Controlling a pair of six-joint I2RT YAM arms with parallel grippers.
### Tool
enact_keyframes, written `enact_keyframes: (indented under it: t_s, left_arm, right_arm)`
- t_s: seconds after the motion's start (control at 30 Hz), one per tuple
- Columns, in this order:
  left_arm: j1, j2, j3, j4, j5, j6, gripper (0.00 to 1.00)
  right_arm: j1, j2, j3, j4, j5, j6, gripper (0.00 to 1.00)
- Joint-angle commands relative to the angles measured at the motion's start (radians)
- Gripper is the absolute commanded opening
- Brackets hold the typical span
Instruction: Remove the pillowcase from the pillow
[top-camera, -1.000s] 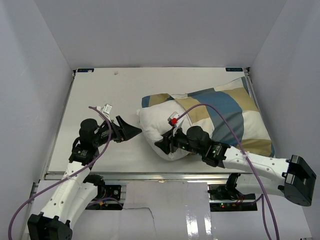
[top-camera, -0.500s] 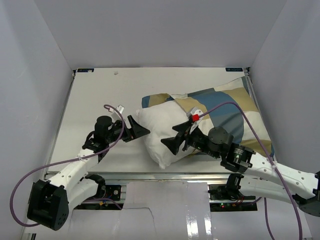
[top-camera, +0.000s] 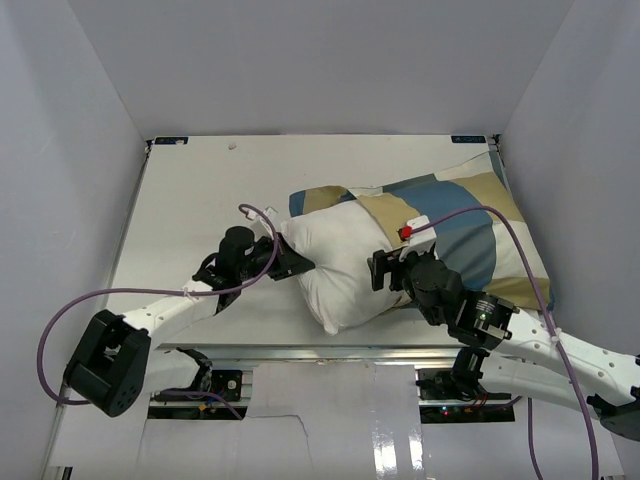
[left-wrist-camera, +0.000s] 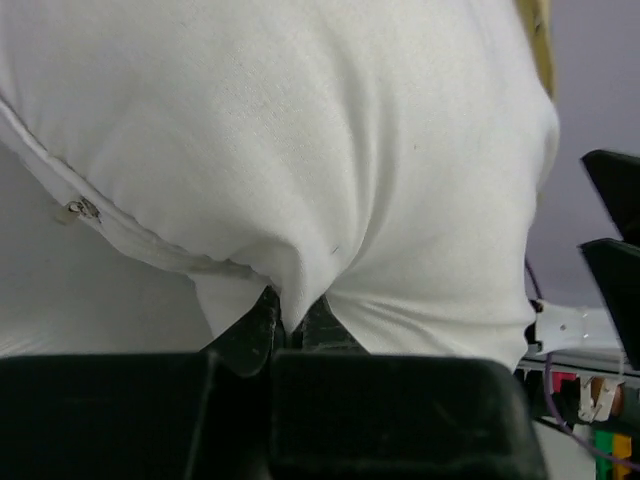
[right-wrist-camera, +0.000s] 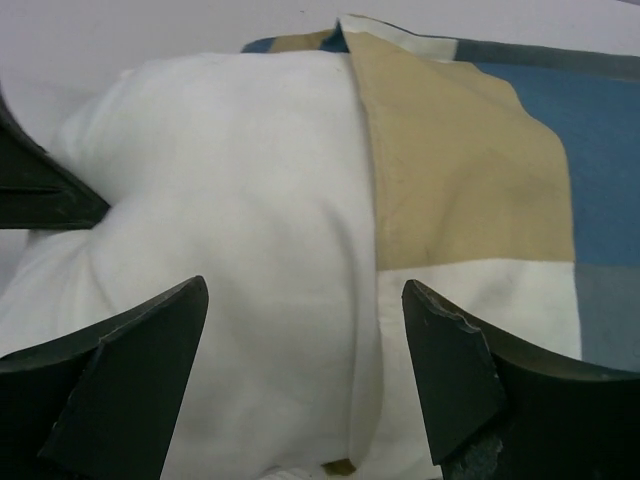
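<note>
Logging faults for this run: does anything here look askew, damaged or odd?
Nothing damaged or spilled. The pillow bulges half out of the pillowcase, lying skewed, one fold pinched by the left gripper.

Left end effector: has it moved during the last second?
Yes. The left end effector went right, away from the table's left edge, onto the pillow.
</note>
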Motion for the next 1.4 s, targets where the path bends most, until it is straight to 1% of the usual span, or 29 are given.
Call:
enact_keyframes:
  t_s: [0.0, 0.07, 0.1, 0.13, 0.17, 0.2, 0.33, 0.4, 0.47, 0.5, 0.57, 0.6, 0.63, 0.67, 0.7, 0.73, 0.77, 0.8, 0.83, 0.87, 0.9, 0.93, 0.97, 1.03, 1.07, 1.17, 1.2, 1.3, 1.37]
  left_arm:
    - [-0.005, -0.045, 0.072, 0.011, -0.016, 0.027, 0.0]
    - [-0.005, -0.103, 0.103, -0.067, -0.07, 0.05, 0.0]
    - [-0.007, -0.124, 0.12, -0.144, -0.097, 0.073, 0.0]
    - [-0.005, -0.157, 0.14, -0.184, -0.163, 0.087, 0.0]
    - [-0.005, -0.171, 0.178, -0.224, -0.188, 0.098, 0.0]
    - [-0.005, -0.182, 0.201, -0.29, -0.212, 0.108, 0.0]
    - [-0.005, -0.204, 0.325, -0.413, -0.272, 0.15, 0.0]
    - [-0.004, -0.201, 0.394, -0.471, -0.295, 0.165, 0.0]
    - [-0.004, -0.194, 0.437, -0.526, -0.344, 0.19, 0.0]
    - [-0.005, -0.182, 0.475, -0.545, -0.361, 0.208, 0.0]
    - [-0.004, -0.161, 0.52, -0.601, -0.387, 0.228, 0.0]
    - [0.001, -0.148, 0.544, -0.623, -0.407, 0.239, 0.0]
    - [0.004, -0.126, 0.596, -0.64, -0.415, 0.248, 0.0]
    - [0.01, -0.116, 0.626, -0.672, -0.42, 0.266, 0.0]
    - [0.028, -0.109, 0.656, -0.687, -0.427, 0.272, 0.0]
    - [0.044, -0.087, 0.73, -0.703, -0.421, 0.28, 0.0]
    - [0.082, -0.073, 0.776, -0.742, -0.411, 0.286, 0.0]
    - [0.106, -0.059, 0.82, -0.764, -0.357, 0.288, 0.0]
    - [0.128, -0.029, 0.868, -0.782, -0.323, 0.288, 0.0]
    - [0.174, -0.012, 0.963, -0.827, -0.293, 0.288, 0.0]
    - [0.194, 0.003, 1.008, -0.848, -0.268, 0.288, 0.0]
    - [0.208, 0.016, 1.047, -0.865, -0.233, 0.288, 0.0]
    - [0.234, 0.034, 1.116, -0.902, -0.222, 0.289, 0.0]
    - [0.248, 0.054, 1.186, -0.943, -0.2, 0.305, 0.0]
    - [0.248, 0.057, 1.186, -0.951, -0.197, 0.311, 0.0]
    - [0.251, 0.053, 1.188, -0.951, -0.185, 0.319, 0.0]
    - [0.251, 0.051, 1.169, -0.944, -0.174, 0.317, 0.0]
    - [0.249, 0.043, 1.138, -0.927, -0.139, 0.315, 0.0]
    - [0.252, 0.036, 1.126, -0.925, -0.137, 0.323, 0.0]
  right_arm:
    - [-0.027, -0.054, -0.025, -0.014, 0.179, 0.029, 0.83]
    - [-0.046, -0.07, -0.041, -0.019, 0.192, 0.029, 0.82]
    - [-0.053, -0.075, -0.047, -0.025, 0.196, 0.036, 0.81]
    - [-0.061, -0.086, -0.056, -0.029, 0.193, 0.043, 0.8]
    - [-0.084, -0.092, -0.064, -0.034, 0.184, 0.051, 0.79]
    - [-0.096, -0.097, -0.071, -0.034, 0.149, 0.066, 0.79]
    - [-0.167, -0.074, -0.093, -0.045, 0.061, 0.098, 0.74]
    - [-0.228, -0.052, -0.098, -0.043, -0.001, 0.098, 0.73]
    - [-0.286, -0.035, -0.101, -0.04, -0.058, 0.102, 0.64]
    - [-0.323, -0.032, -0.105, -0.036, -0.07, 0.105, 0.54]
    - [-0.357, -0.032, -0.114, -0.017, -0.095, 0.098, 0.41]
    - [-0.374, -0.032, -0.119, -0.005, -0.104, 0.094, 0.3]
    - [-0.391, -0.023, -0.122, 0.007, -0.098, 0.091, 0.13]
    - [-0.435, -0.017, -0.127, 0.012, -0.089, 0.092, 0.11]
    - [-0.464, -0.008, -0.139, 0.02, -0.083, 0.091, 0.1]
    - [-0.531, 0.009, -0.147, 0.035, -0.09, 0.089, 0.09]
    - [-0.568, 0.017, -0.156, 0.043, -0.128, 0.089, 0.08]
    - [-0.614, 0.028, -0.18, 0.053, -0.162, 0.089, 0.08]
    - [-0.709, 0.032, -0.193, 0.067, -0.202, 0.089, 0.08]
    - [-0.759, 0.035, -0.205, 0.09, -0.312, 0.097, 0.08]
    - [-0.814, 0.037, -0.217, 0.109, -0.38, 0.098, 0.08]
    - [-0.908, 0.043, -0.24, 0.125, -0.434, 0.1, 0.08]
    - [-0.943, 0.048, -0.245, 0.148, -0.515, 0.103, 0.08]
    - [-1.0, 0.051, -0.26, 0.182, -0.57, 0.092, 0.09]
    - [-1.004, 0.051, -0.265, 0.182, -0.578, 0.092, 0.1]
    - [-1.014, 0.06, -0.269, 0.204, -0.63, 0.079, 0.25]
    - [-1.014, 0.058, -0.272, 0.236, -0.641, 0.077, 0.27]
    - [-1.017, 0.075, -0.265, 0.244, -0.617, 0.063, 0.09]
    - [-1.05, 0.109, -0.262, 0.244, -0.61, 0.052, 0.08]
